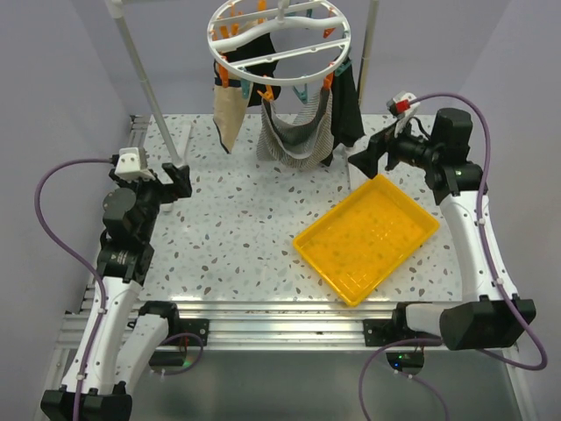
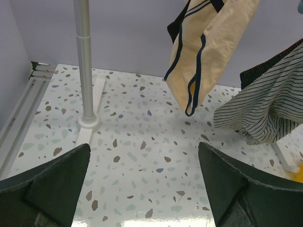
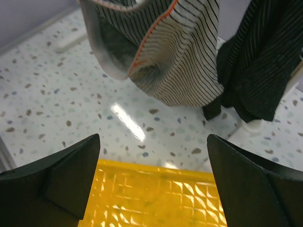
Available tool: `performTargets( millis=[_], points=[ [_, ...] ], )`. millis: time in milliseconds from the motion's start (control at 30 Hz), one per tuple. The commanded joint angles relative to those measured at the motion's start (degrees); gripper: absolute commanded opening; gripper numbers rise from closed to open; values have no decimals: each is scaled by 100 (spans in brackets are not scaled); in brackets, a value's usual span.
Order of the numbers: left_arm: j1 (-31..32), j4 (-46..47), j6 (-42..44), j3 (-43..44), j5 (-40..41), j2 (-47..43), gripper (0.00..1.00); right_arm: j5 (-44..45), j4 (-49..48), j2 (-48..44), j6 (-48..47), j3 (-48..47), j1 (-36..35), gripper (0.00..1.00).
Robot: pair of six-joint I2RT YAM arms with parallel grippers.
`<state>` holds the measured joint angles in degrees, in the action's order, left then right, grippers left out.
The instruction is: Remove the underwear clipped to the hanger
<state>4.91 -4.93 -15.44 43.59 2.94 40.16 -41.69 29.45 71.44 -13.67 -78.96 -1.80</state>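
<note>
The round white hanger (image 1: pixel 270 81) hangs at the back centre with orange and teal pegs. Clipped underwear dangles from it: a beige one (image 1: pixel 230 116) on the left, a grey-and-white striped one (image 1: pixel 298 133) in the middle, a black one (image 1: pixel 347 110) on the right. My left gripper (image 1: pixel 180 180) is open, high over the table, left of the beige piece (image 2: pixel 208 52), with the striped piece (image 2: pixel 265 109) farther right. My right gripper (image 1: pixel 368 160) is open and empty, facing the striped piece (image 3: pixel 175 52) and black piece (image 3: pixel 260 61) from the right.
A yellow tray (image 1: pixel 368 237) lies on the speckled table at front right; its rim (image 3: pixel 156 170) sits under my right gripper. White upright poles stand at the back left (image 1: pixel 149 79) and back right (image 1: pixel 372 35). The left pole's base (image 2: pixel 88 120) stands ahead of my left gripper.
</note>
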Motion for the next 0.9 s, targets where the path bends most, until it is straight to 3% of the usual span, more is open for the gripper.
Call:
performTargets(
  millis=[0,33,267,400,867],
  points=[
    [1,-78,-231,193,-232,-105,100,-1218,-1552,116,1317,-68,5,99],
    [1,-87,-231,193,-250,-131,100,-1227,-2244,177,1636,-84,-48,99],
    [1,-87,-275,184,-268,-237,100,-261,-2918,1300,2342,-1068,-619,99],
    [1,-87,-301,158,-268,-307,100,-348,-3497,1784,2413,-1613,-611,98],
    [1,36,-381,97,-268,-281,100,-867,-5002,2462,1921,-1737,-619,92]
  ],
)
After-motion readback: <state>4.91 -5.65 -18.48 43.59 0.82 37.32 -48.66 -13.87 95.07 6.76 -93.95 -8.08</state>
